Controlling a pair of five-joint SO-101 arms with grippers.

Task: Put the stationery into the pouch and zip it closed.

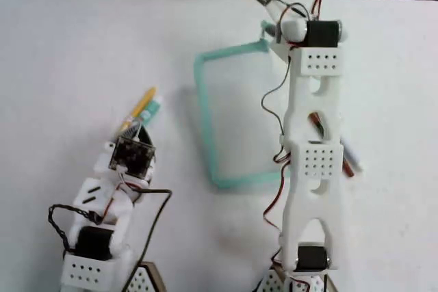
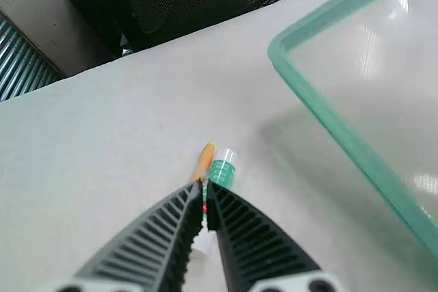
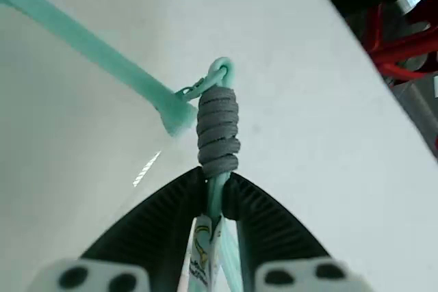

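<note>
On white worktop, high view: clear pouch (image 1: 206, 128) with teal edge lies mid-worktop. Right pincer (image 1: 272, 29) at its far corner. Left pincer (image 1: 140, 126) off pouch's other side, at orange pen (image 1: 144, 106) and green-labelled stick (image 1: 153, 110). More pens (image 1: 350, 162) lie partly under right arm.

Left wrist view: left pincer (image 2: 205, 188) shut, empty, above orange pen (image 2: 203, 158). Green-labelled stick (image 2: 222, 169) touching alongside. Pouch (image 2: 321, 111) near, apart.

Right wrist view: right pincer (image 3: 217, 179) clenched on zip pull (image 3: 217, 131), grey-wrapped teal loop at pouch (image 3: 89, 44) corner.
</note>
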